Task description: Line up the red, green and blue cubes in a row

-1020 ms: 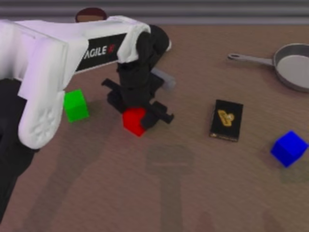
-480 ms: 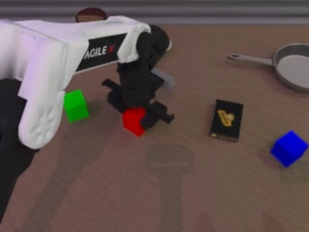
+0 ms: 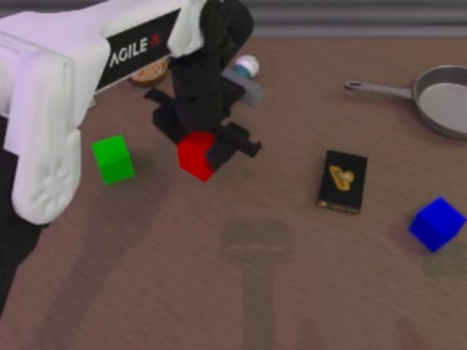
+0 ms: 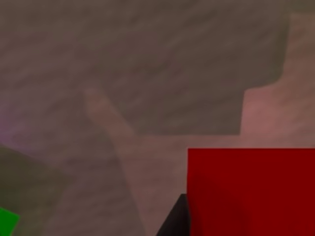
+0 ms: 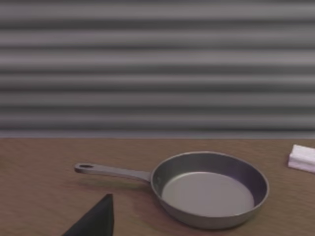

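Left gripper [image 3: 206, 148]: over the left-centre of the counter [image 3: 292, 292], its black fingers [image 3: 237, 144] closed on the red cube from 2 sides; a dark finger edge [image 4: 174, 221] shows against the cube in the left wrist view.
Red cube [image 3: 195, 154]: held between those fingers; in the left wrist view [image 4: 251, 191] it fills the near corner with the counter surface beyond it. Whether it touches the counter cannot be told.
Green cube [image 3: 113, 159]: on the counter to the left of the red cube, apart from it, just right of the white left arm; only a corner [image 4: 7, 221] shows in the left wrist view.
Blue cube [image 3: 436, 223]: on the counter near the right edge, well apart from the other 2 cubes.
Row: the 3 cubes are not lined up close together; green and red sit near each other, blue far to the right.
Black box [image 3: 342, 181]: flat, with a gold emblem, lying between the red cube and the blue cube.
Frying pan [image 3: 442, 98]: grey, at the far right of the counter, handle pointing left; also seen in the right wrist view [image 5: 209, 189].
Right gripper: out of the top view; only a dark tip [image 5: 96, 219] shows in its own wrist view, so whether its fingers are wide or narrow cannot be told.
Behind the left arm: a small pale round thing [image 3: 246, 65] and a brown round thing [image 3: 152, 73], both partly hidden.
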Action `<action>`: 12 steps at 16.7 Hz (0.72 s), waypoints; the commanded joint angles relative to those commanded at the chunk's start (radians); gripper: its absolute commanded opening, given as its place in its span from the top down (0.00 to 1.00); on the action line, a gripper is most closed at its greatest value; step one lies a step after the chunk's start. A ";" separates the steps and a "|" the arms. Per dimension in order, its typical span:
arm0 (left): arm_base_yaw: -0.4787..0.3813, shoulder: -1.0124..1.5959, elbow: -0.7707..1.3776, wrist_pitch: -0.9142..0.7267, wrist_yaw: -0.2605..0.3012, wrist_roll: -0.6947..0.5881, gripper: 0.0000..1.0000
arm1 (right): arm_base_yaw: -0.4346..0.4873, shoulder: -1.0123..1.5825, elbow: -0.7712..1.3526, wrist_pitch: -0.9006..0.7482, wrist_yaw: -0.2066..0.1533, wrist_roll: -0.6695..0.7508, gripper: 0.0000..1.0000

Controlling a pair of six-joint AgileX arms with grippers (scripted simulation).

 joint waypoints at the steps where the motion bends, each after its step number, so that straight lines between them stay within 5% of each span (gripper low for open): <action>1: 0.002 -0.007 0.013 -0.016 0.001 0.000 1.00 | 0.000 0.000 0.000 0.000 0.000 0.000 0.00; 7: -0.008 -0.019 0.003 -0.015 0.000 -0.011 1.00 | 0.000 0.000 0.000 0.000 0.000 0.000 0.00; 12: -0.064 -0.172 -0.202 0.046 -0.011 -0.222 1.00 | 0.000 0.000 0.000 0.000 0.000 0.000 0.00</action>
